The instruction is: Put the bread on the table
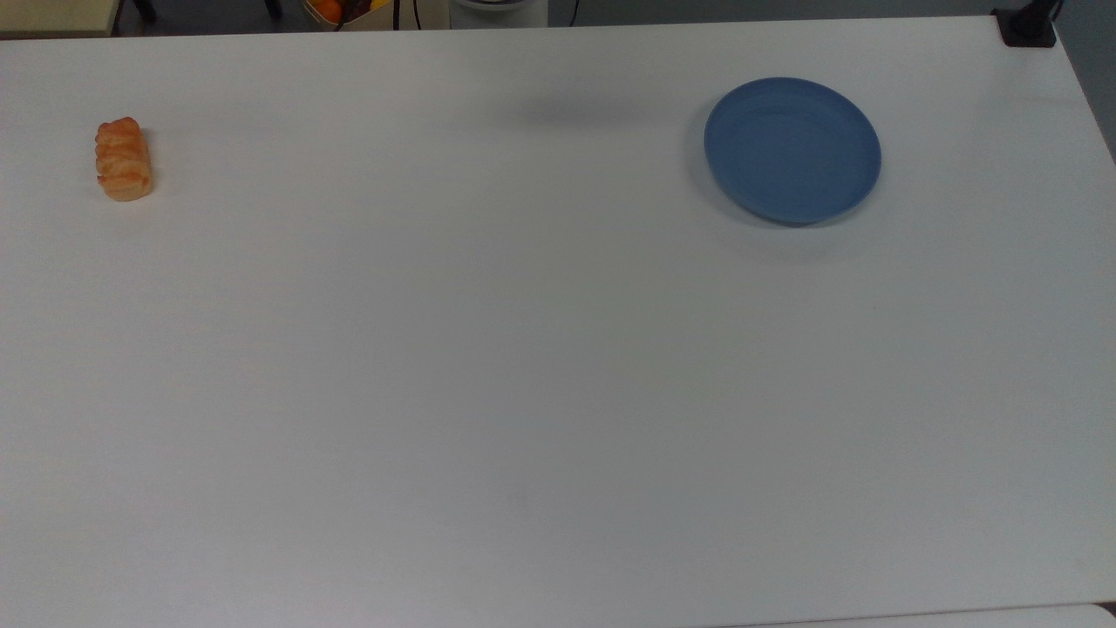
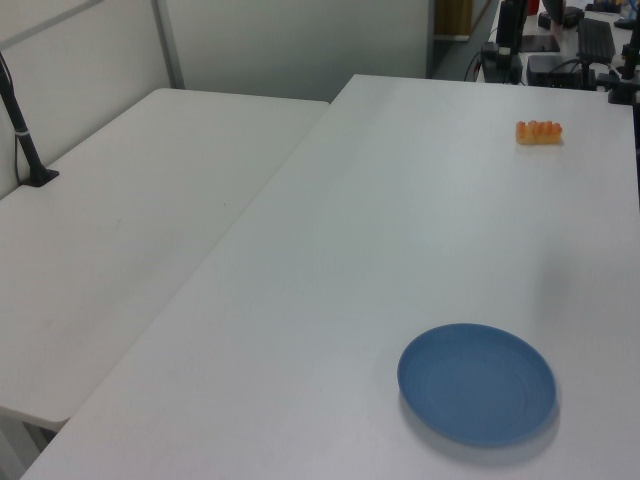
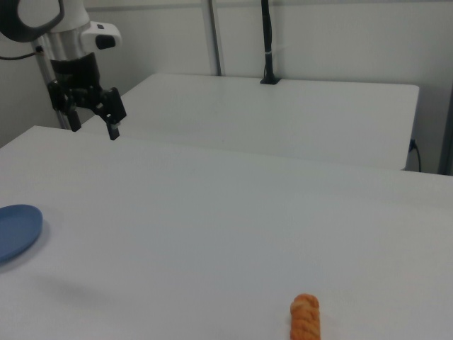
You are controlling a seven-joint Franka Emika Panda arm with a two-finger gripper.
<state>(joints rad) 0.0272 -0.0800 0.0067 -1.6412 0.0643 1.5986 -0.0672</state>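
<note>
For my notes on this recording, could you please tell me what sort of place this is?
Probably a robotics lab or workshop. A robot arm's end effector hangs over a plain white table that carries a bread roll and a blue plate, with cables and equipment beyond it.

Round blue plate [image 1: 792, 150] lying flat; second white desk [image 2: 120, 230] alongside.
</note>
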